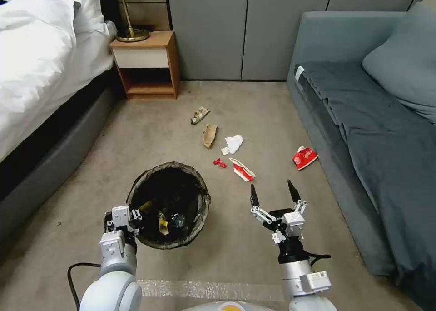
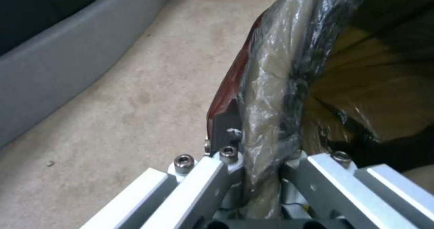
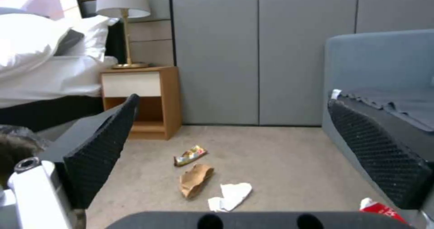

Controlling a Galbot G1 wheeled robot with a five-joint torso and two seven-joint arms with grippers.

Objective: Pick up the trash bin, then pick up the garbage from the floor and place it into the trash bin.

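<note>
The trash bin [image 1: 150,183], round and lined with a dark bag, is in front of me on the left, with some litter inside it. My left gripper [image 1: 133,216] is shut on its left rim. In the left wrist view the fingers [image 2: 226,169] pinch the bag-covered rim [image 2: 271,73]. My right gripper [image 1: 274,193] hangs open and holds nothing, just short of the garbage on the carpet: a red-and-white cup [image 1: 242,169], a small red wrapper [image 1: 220,163], white paper [image 1: 233,143], a brown cardboard scrap [image 1: 209,135], a colourful wrapper [image 1: 200,115] and a red carton [image 1: 304,158].
A bed [image 1: 41,65] runs along the left, with a wooden nightstand [image 1: 147,63] and a lamp at the back. A grey sofa [image 1: 377,120] lines the right side, close to the red carton. Open carpet [image 1: 254,106] lies between them.
</note>
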